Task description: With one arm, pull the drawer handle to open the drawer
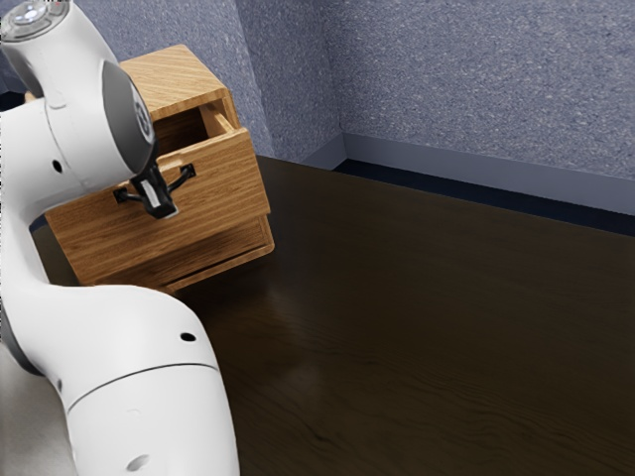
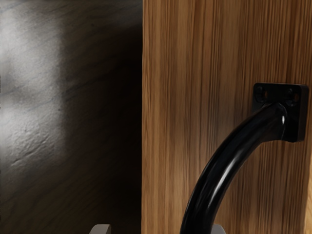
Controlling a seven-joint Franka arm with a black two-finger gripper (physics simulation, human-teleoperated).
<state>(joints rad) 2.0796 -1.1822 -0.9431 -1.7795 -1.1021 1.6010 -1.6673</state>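
Jaws apart rnd 1 handle [image 2: 233, 156], 1 drawer [image 1: 216, 183] part-open.

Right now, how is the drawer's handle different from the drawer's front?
The handle is black and shiny; the drawer front is light brown wood with streaky grain. The handle curves and stands out; the drawer front is flat. The handle is thin; the drawer front is wide. What they share: they are fastened together.

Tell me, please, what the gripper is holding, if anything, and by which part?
Nothing: the gripper sits at the middle of the drawer handle, but its jaws are open.
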